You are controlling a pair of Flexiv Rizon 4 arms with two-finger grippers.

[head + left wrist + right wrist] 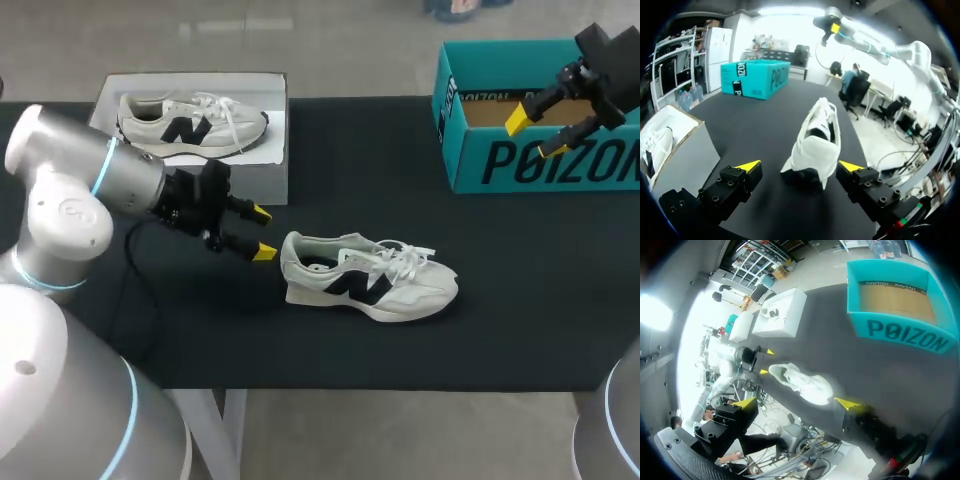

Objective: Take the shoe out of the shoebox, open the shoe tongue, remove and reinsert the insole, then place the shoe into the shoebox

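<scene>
A white sneaker with a black logo lies on its sole in the middle of the black table, heel toward my left arm. My left gripper is open just behind that heel; in the left wrist view the sneaker sits ahead of the gripper, between its spread yellow tips without touching them. The teal shoebox stands open and empty at the back right. My right gripper hangs open above the box's front wall. In the right wrist view the box and the sneaker lie far below the gripper.
A white box at the back left holds a second white sneaker. A black cable trails on the table below my left arm. The table's front edge runs close to the sneaker.
</scene>
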